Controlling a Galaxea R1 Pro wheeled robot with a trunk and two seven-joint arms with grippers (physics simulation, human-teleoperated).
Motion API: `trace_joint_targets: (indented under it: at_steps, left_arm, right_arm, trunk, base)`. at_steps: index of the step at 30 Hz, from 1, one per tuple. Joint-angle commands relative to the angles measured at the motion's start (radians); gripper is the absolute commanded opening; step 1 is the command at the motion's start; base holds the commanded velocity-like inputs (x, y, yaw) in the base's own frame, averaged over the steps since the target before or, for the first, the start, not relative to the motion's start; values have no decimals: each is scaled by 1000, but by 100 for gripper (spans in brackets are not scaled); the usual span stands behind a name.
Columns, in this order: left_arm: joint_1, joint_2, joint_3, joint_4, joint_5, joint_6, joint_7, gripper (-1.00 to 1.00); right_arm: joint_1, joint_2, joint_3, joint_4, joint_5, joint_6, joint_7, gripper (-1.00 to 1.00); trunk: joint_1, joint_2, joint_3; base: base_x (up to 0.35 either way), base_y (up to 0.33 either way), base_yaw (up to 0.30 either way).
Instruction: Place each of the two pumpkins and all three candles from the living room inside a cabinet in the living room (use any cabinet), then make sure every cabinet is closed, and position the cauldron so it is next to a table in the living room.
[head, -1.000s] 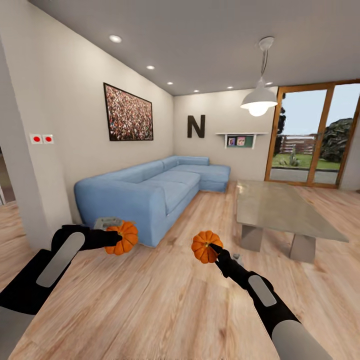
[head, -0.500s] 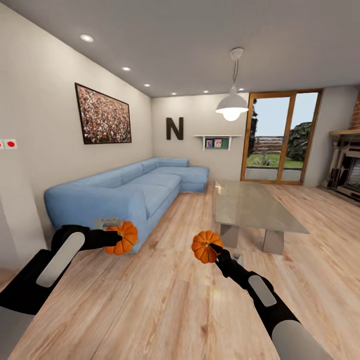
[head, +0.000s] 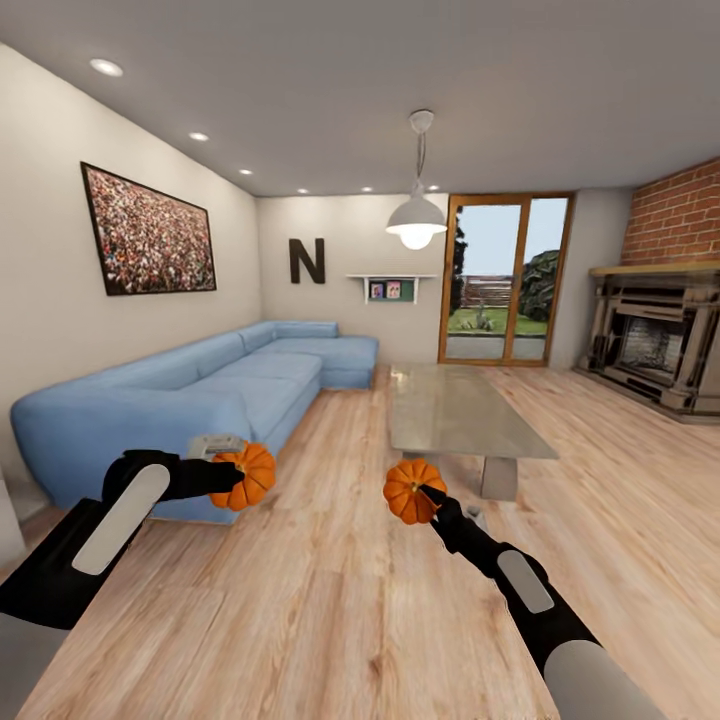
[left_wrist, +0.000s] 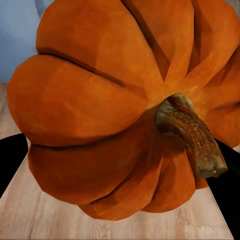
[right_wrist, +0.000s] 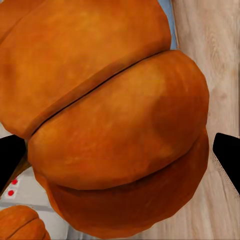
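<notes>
I carry one ribbed orange pumpkin in each hand above the wood floor. My left gripper (head: 232, 478) is shut on the left pumpkin (head: 249, 476); up close that pumpkin (left_wrist: 115, 105) shows its brown stem. My right gripper (head: 425, 503) is shut on the right pumpkin (head: 409, 491), whose orange ribs (right_wrist: 110, 125) sit between black fingertips (right_wrist: 227, 152). The glossy grey table (head: 452, 408) stands ahead, right of centre. Candles, cabinet and cauldron are out of view.
A long blue corner sofa (head: 190, 390) runs along the left wall. A brick fireplace (head: 655, 335) stands at the right. Glass doors (head: 503, 280) close the far end, with a pendant lamp (head: 416, 218) over the table. Open wood floor (head: 340, 600) lies between sofa and table.
The whole view has swung to the right: the sofa and table slid left in the picture and the fireplace came into view. Both arms hold their pumpkins in the same pose.
</notes>
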Motion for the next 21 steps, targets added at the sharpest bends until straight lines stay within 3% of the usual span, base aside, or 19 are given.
trace_joint_targets:
  at_steps: [1, 21]
  left_arm:
    - [-1, 1, -2, -1, 7, 1, 11, -100]
    - [-1, 1, -2, -1, 7, 1, 11, -100]
  right_arm:
    - [-1, 1, -5, 0, -12, 9, 1, -100]
    - [-1, -3, -7, 0, -15, 9, 1, -100]
  trunk:
    - [-4, 7, 2]
    - [-81, 147, 72]
  base:
    - [0, 0, -281]
    - [0, 0, -283]
